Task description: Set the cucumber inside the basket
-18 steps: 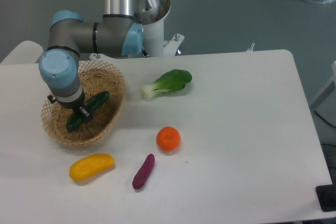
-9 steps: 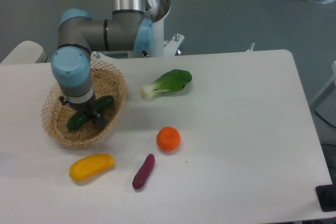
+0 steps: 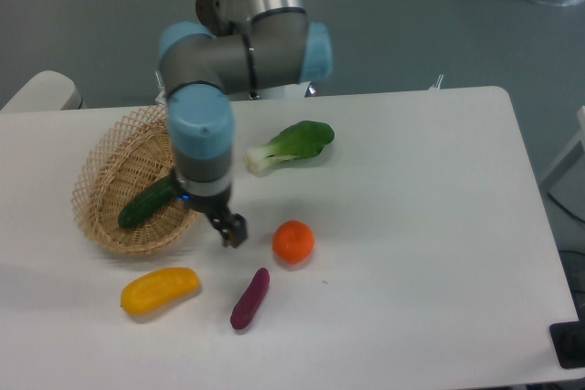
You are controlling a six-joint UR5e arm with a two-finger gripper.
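The basket [image 3: 110,157] is woven wicker, light tan, rough in texture, with an open lattice rim. The cucumber [image 3: 146,203] has a smooth, dark green skin with a slight sheen. The tabletop [image 3: 411,226] is a smooth, matt white surface. The arm [image 3: 233,52] shows brushed grey metal tubing with glossy light-blue plastic joint caps. The pincer [image 3: 234,230] looks matt black.

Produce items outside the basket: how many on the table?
4. Bok choy toward the back, orange mid-table, purple sweet potato in front of it, yellow fruit front-left. The arm could hide something behind it.
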